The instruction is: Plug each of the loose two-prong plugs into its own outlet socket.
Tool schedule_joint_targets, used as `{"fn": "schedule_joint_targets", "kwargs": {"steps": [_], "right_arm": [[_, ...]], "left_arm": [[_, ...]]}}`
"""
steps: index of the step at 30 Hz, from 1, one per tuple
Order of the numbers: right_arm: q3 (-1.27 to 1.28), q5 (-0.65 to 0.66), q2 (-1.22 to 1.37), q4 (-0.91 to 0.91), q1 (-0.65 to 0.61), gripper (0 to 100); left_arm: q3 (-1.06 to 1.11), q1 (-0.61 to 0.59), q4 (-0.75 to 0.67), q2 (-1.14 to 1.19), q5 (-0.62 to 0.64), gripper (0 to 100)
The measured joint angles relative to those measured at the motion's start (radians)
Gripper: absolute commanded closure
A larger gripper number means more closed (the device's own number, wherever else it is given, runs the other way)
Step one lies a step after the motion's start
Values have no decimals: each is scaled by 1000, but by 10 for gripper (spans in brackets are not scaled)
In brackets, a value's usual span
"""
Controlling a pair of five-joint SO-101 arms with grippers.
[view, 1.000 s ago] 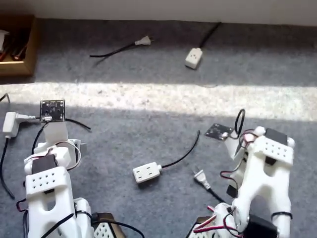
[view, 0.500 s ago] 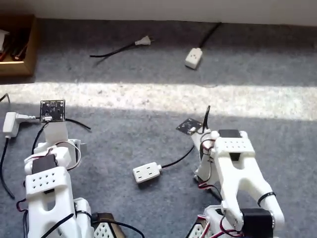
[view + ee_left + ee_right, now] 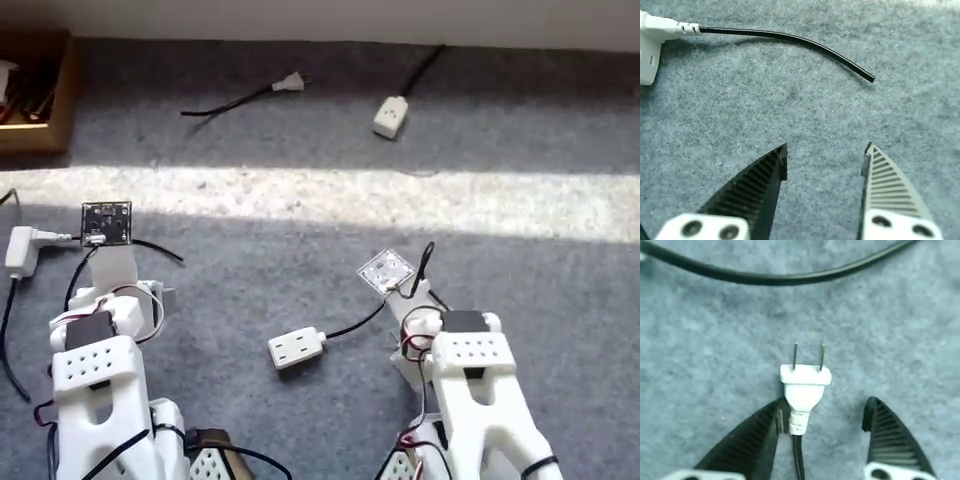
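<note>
1. While the right fingers [image 3: 752, 442] stand apart, a white two-prong plug [image 3: 803, 385] lies between them, just beside one, with room beside the other.
2. Over bare carpet [image 3: 805, 115] the left fingers [image 3: 757, 187] gape; a cord end [image 3: 867, 76] lies near.

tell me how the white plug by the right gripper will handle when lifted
The white plug looks small and rigid, so probably light. Its black cord will likely trail limply and tug. The smooth body may twist in the right gripper.

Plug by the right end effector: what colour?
White two-prong plug, black cord; the right wrist view shows it best.
</note>
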Motion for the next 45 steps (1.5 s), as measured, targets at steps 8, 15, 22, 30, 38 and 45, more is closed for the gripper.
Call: {"fn": "schedule_joint_targets", "kwargs": {"steps": [8, 15, 22, 30, 38, 45], "right_arm": [[5, -25, -6, 44, -143, 940], [5, -26, -8, 104, -161, 933], [5, -26, -8, 187, -127, 932], [8, 0, -8, 190, -124, 864], [20, 32, -8, 201, -120, 786], [25, 43, -8, 201, -117, 827]], "left_arm": [[0, 0, 0, 0, 0, 751], [0, 0, 0, 0, 0, 751], [0, 0, 0, 0, 0, 751], [0, 0, 0, 0, 0, 751], [0, 0, 0, 0, 0, 751], [0, 0, 0, 0, 0, 751]]}}
